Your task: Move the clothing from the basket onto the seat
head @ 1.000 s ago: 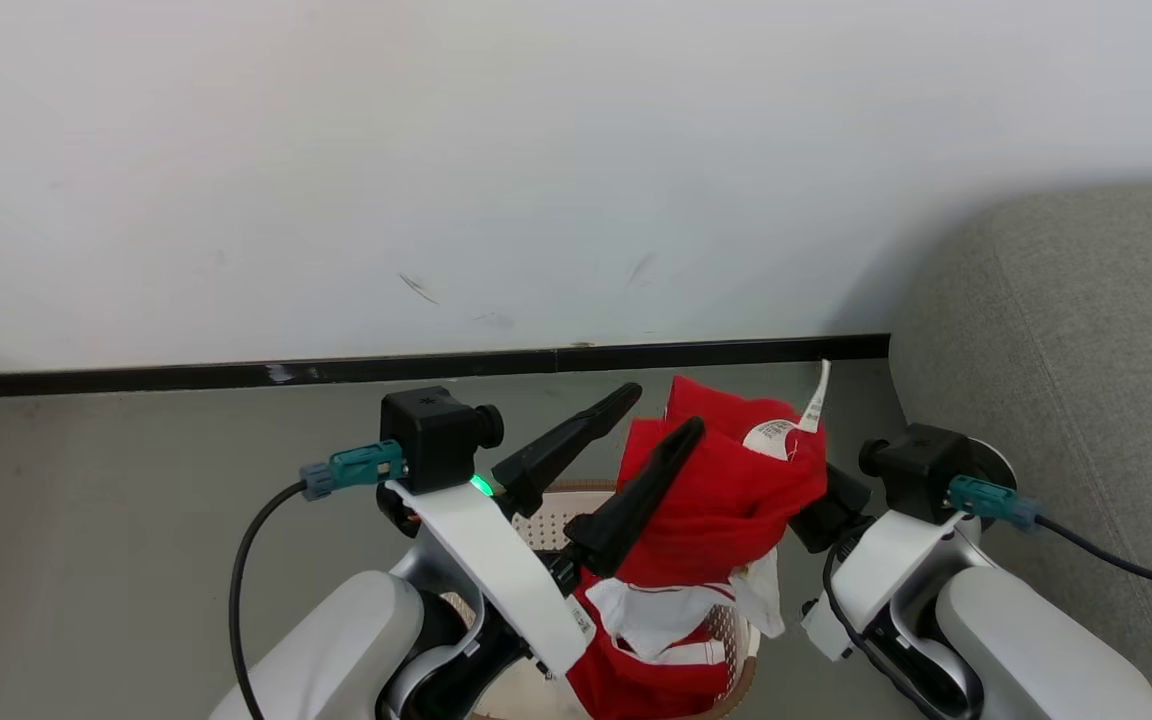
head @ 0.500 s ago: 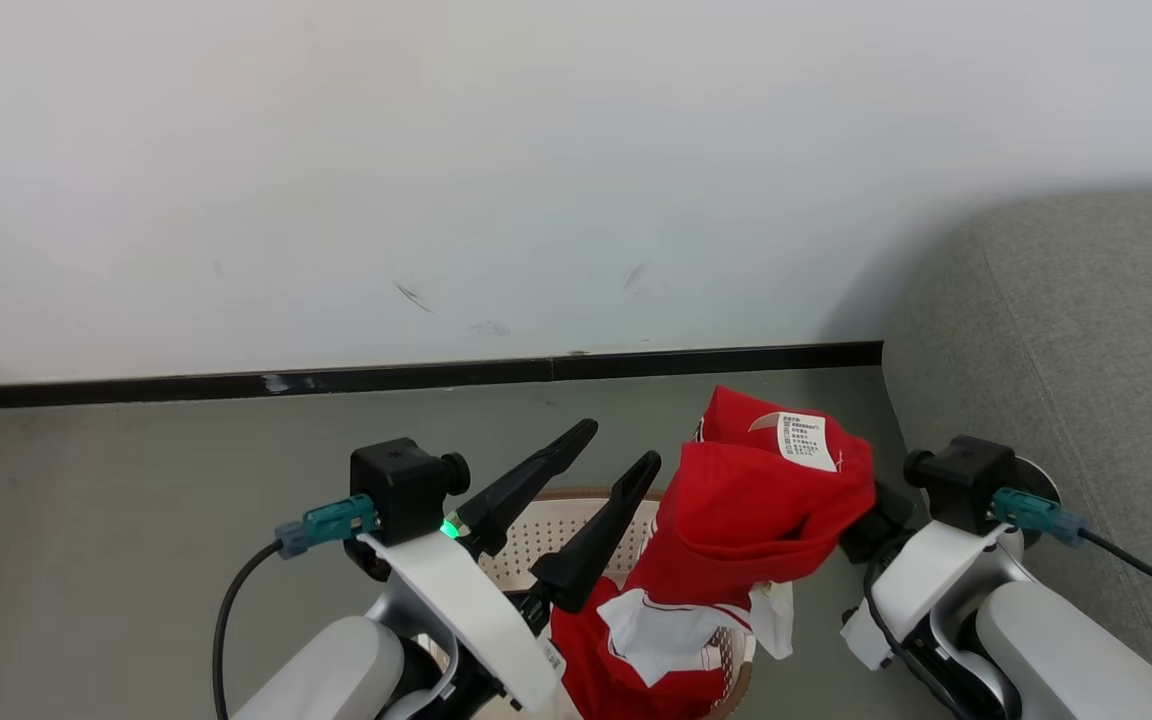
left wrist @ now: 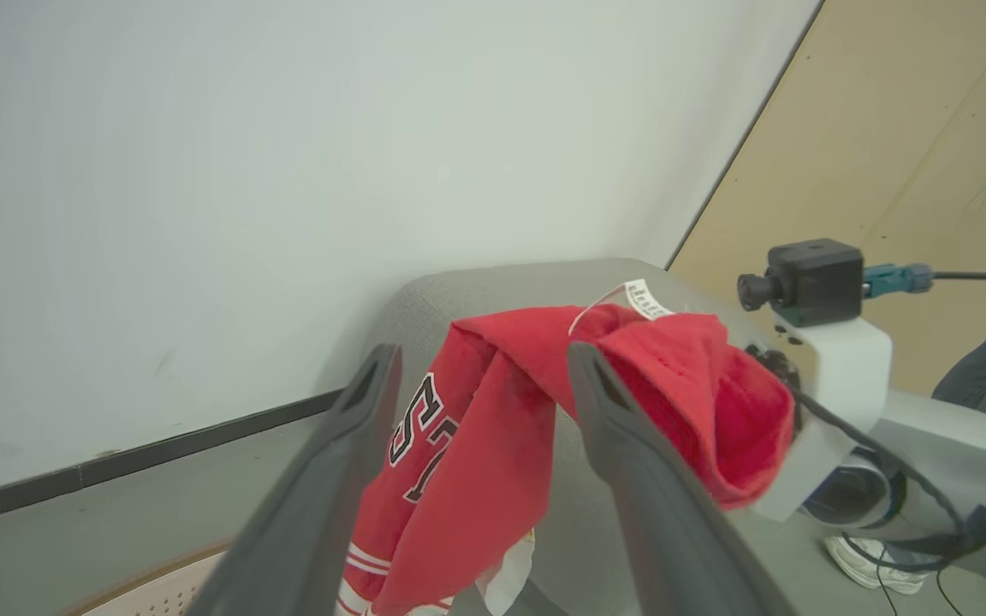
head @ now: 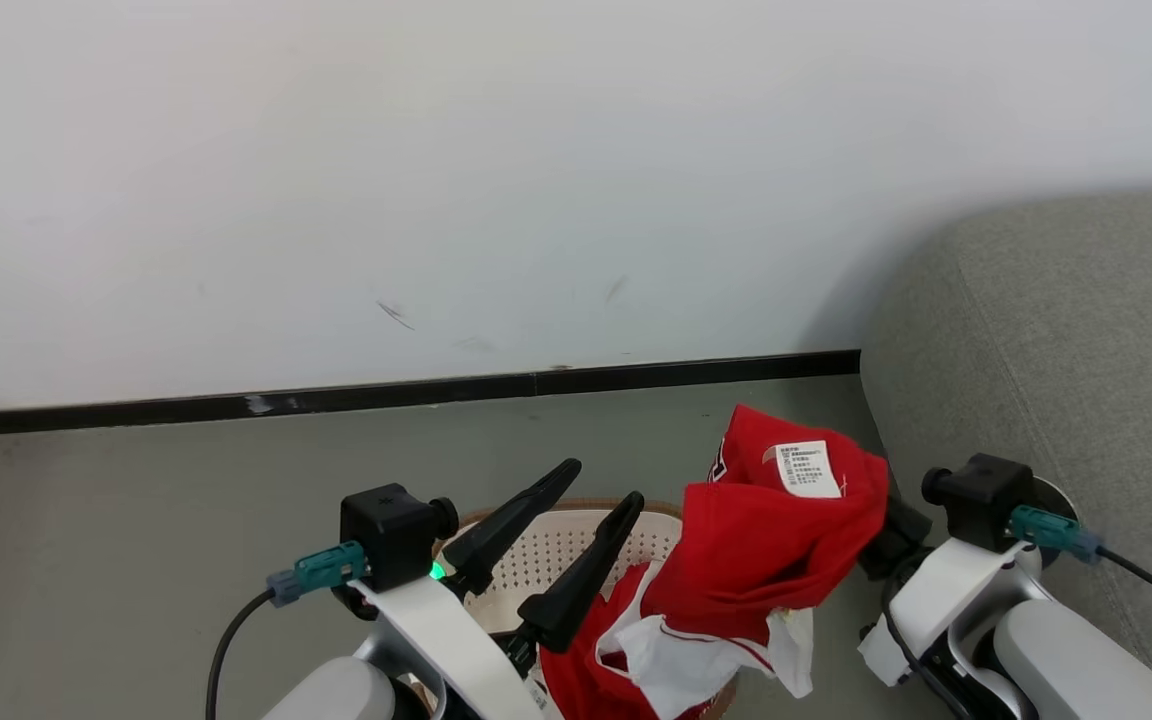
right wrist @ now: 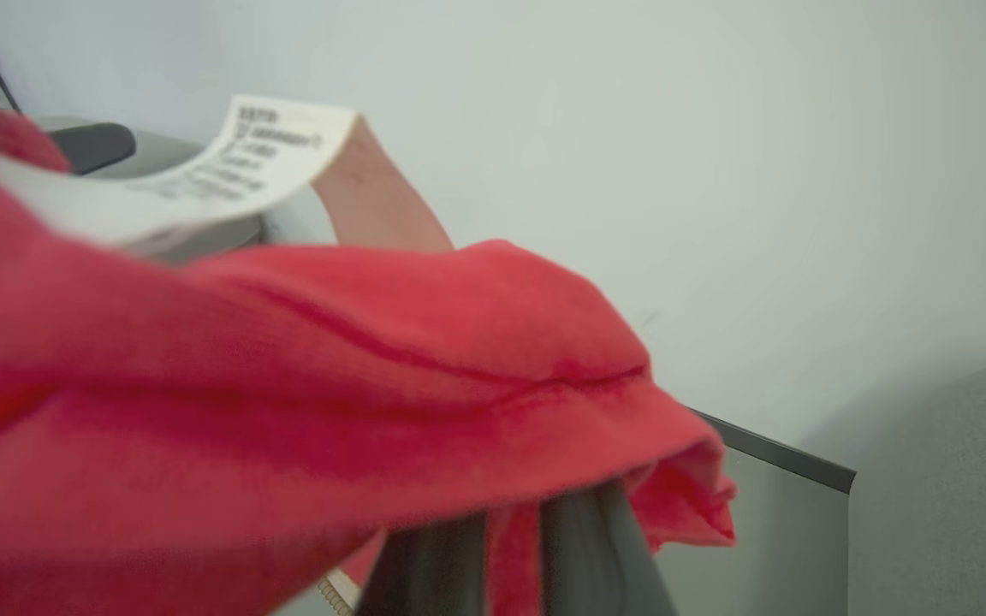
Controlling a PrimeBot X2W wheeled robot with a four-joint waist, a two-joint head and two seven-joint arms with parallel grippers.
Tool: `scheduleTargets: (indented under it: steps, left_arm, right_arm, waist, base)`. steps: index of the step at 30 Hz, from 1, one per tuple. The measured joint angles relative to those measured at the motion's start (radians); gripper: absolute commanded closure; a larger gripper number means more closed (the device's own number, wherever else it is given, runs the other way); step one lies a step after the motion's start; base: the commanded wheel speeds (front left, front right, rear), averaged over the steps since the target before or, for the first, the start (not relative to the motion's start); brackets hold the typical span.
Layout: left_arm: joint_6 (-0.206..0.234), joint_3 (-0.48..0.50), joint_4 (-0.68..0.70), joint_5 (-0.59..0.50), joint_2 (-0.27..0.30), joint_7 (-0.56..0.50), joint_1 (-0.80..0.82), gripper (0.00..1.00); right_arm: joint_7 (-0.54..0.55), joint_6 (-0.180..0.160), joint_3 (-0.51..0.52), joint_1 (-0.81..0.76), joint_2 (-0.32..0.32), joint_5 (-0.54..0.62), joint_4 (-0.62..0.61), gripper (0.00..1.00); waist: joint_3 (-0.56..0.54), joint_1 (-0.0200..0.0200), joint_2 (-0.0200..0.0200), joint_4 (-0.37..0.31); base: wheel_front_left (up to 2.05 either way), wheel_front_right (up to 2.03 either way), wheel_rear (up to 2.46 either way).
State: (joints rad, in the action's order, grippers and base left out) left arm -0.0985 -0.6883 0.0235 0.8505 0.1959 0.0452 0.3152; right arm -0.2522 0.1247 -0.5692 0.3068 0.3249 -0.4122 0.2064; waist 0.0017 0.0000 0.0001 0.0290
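Observation:
The red clothing (head: pixel 776 540) hangs bunched over my right gripper (right wrist: pixel 514 547), which is shut on it, a fold of red fabric pinched between the fingers. A white care label (head: pixel 808 468) lies on top of the bunch. White-trimmed cloth trails down into the cream basket (head: pixel 556 545) at the bottom of the head view. My left gripper (head: pixel 603 482) stands open above the basket, left of the garment and holding nothing. In the left wrist view the clothing (left wrist: pixel 493 445) shows beyond my open left gripper (left wrist: pixel 484 355). The grey seat (head: pixel 1066 330) rises on the right.
A white wall with a black baseboard (head: pixel 436 390) runs behind the basket, above grey floor (head: pixel 136 520). In the left wrist view a tan panel (left wrist: pixel 904 128) stands past the seat (left wrist: pixel 493 282), and a person's white shoe (left wrist: pixel 874 565) rests on the floor beneath my right arm.
My right gripper has carried the red garment rightwards toward the seat. My left gripper, which overlapped the cloth earlier, now stands apart from it and lower. The head camera has shifted slightly.

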Motion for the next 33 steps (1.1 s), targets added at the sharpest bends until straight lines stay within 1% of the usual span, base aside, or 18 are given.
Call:
scheduleTargets:
  steps: [3,7,17,27,31,33]
  left_arm:
    - [0.0,0.0,0.012,-0.025,0.005,0.002,0.0,0.0]
    - [0.0,0.006,0.023,-0.043,0.007,0.032,0.0,0.0]
    - [-0.001,-0.004,0.03,-0.071,0.017,0.069,0.0,0.0]
    - [-0.006,-0.025,0.049,-0.086,0.019,0.104,-0.017,0.0]
    - [-0.011,-0.036,0.052,-0.086,0.02,0.114,-0.02,0.0]
    - [-0.011,-0.039,0.052,-0.086,0.021,0.123,-0.02,0.0]
  right_arm:
    - [0.0,0.0,0.018,0.0,0.016,0.001,-0.004,1.0]
    - [0.0,0.0,0.048,0.0,0.03,0.003,-0.009,1.0]
    - [0.0,0.0,0.079,-0.004,0.032,0.026,-0.036,1.0]
    - [0.0,0.0,0.105,-0.04,0.041,0.034,-0.047,1.0]
    - [0.0,0.0,0.114,-0.046,0.045,0.034,-0.052,1.0]
    - [0.0,0.0,0.132,-0.064,0.049,0.035,-0.055,1.0]
  waist:
    - [0.006,0.0,-0.0001,-0.008]
    - [0.013,0.0,0.0,-0.022]
    - [0.014,0.0,-0.0001,-0.064]
    - [0.005,0.0,0.0,-0.111]
    - [0.001,0.0,0.0,-0.132]
    - [-0.002,0.0,-0.0001,-0.156]
  base:
    - [0.0,0.0,0.0]
    - [0.0,0.0,0.0]
    - [0.0,0.0,0.0]
    - [0.0,0.0,0.0]
    - [0.0,0.0,0.0]
    - [0.0,0.0,0.0]
